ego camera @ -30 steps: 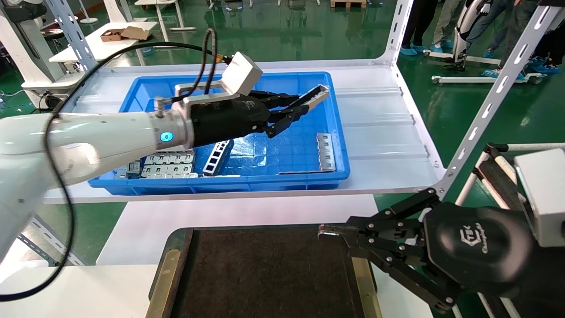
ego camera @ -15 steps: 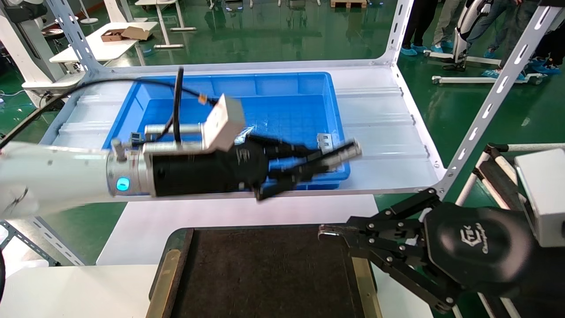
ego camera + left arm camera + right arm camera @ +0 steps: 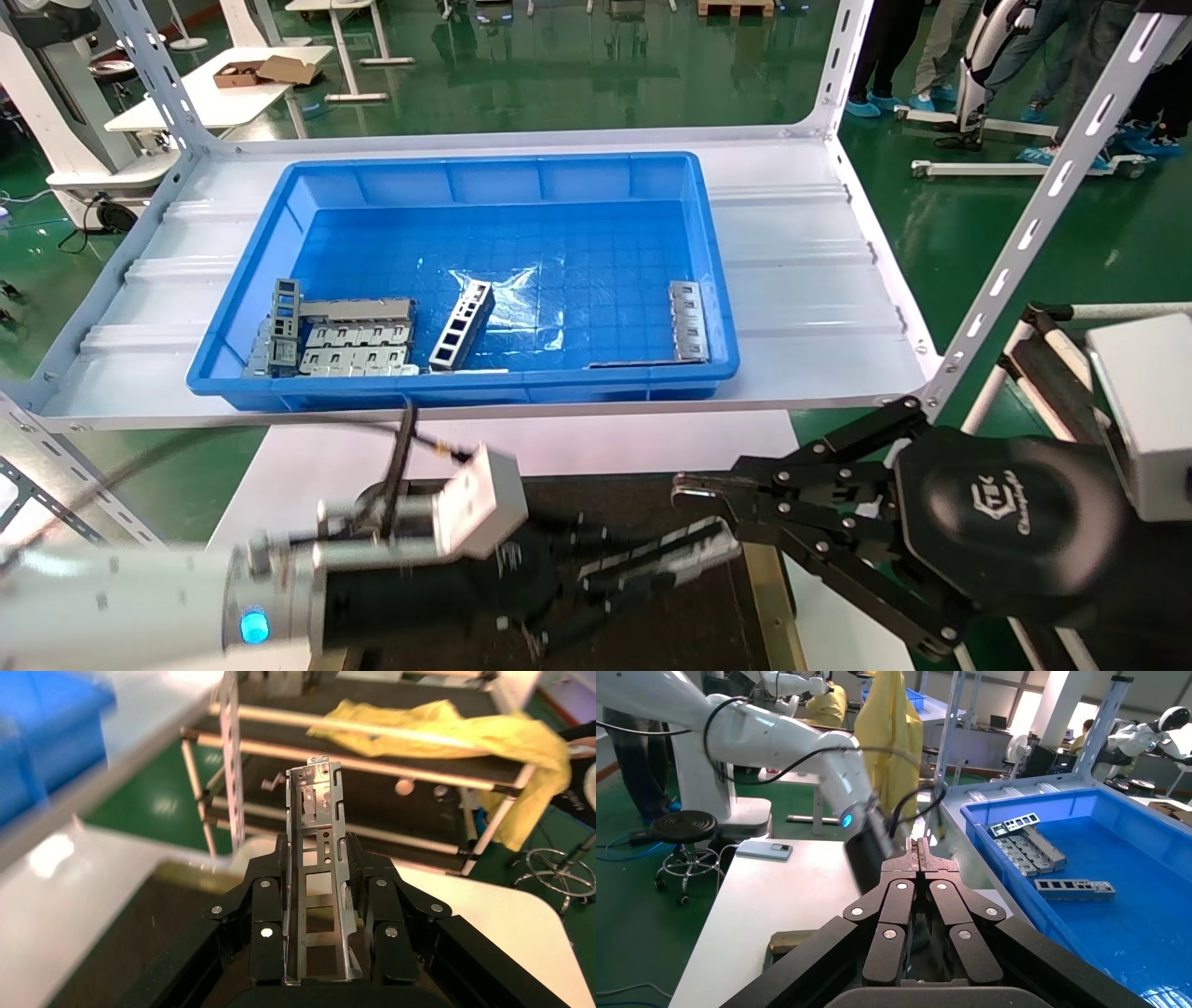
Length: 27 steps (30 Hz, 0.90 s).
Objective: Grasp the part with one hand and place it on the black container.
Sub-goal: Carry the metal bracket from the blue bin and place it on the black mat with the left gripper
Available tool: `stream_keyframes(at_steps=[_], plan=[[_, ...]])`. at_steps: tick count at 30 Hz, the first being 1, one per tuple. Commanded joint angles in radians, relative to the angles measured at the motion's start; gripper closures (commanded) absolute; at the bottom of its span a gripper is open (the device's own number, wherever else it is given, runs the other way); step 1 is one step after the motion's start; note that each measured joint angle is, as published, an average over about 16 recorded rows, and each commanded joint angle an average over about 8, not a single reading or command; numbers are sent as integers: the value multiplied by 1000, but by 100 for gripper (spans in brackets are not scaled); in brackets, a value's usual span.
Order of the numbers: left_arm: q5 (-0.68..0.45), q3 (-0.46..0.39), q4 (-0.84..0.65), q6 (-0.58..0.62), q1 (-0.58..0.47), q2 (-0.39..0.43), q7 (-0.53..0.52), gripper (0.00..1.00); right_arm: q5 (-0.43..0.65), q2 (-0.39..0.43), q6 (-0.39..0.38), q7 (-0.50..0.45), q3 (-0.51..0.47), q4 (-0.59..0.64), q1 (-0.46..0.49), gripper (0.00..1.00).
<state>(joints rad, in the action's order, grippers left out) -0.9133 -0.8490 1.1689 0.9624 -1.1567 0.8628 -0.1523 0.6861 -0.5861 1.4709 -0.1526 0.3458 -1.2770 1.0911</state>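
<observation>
Left gripper [image 3: 643, 568]: clamped on 1 channel part [image 3: 316, 874], held over black container [image 3: 559, 522], long axis pointing fwd-right toward the parked right gripper [image 3: 689, 489], whose fingers are pressed together, empty. Nearer arm: right. Blue bin [image 3: 484, 168]: approx 5 other metal pcs.

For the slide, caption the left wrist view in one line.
Left gripper clamps the slim silver sheet-metal channel part above the matte black container.
</observation>
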Motion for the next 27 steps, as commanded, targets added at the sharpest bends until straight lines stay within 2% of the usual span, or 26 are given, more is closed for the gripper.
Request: stream_keyframes(at_steps=[1,6,12,19,27], plan=[[-14,-10,61,-62,54,-24,-26,100,0,0,0,0,0,0,0,100],[-56,-40,118,-231,146,-36,-106,100,0,0,0,0,0,0,0,100],[-115,-86,109,-427,221,-12,-202,100,0,0,0,0,0,0,0,100],[-150,-139,50,-627,267,45,-331,100,0,0,0,0,0,0,0,100],[-123,-189,-14,-874,291,147,-473,100,0,0,0,0,1,0,0,100]])
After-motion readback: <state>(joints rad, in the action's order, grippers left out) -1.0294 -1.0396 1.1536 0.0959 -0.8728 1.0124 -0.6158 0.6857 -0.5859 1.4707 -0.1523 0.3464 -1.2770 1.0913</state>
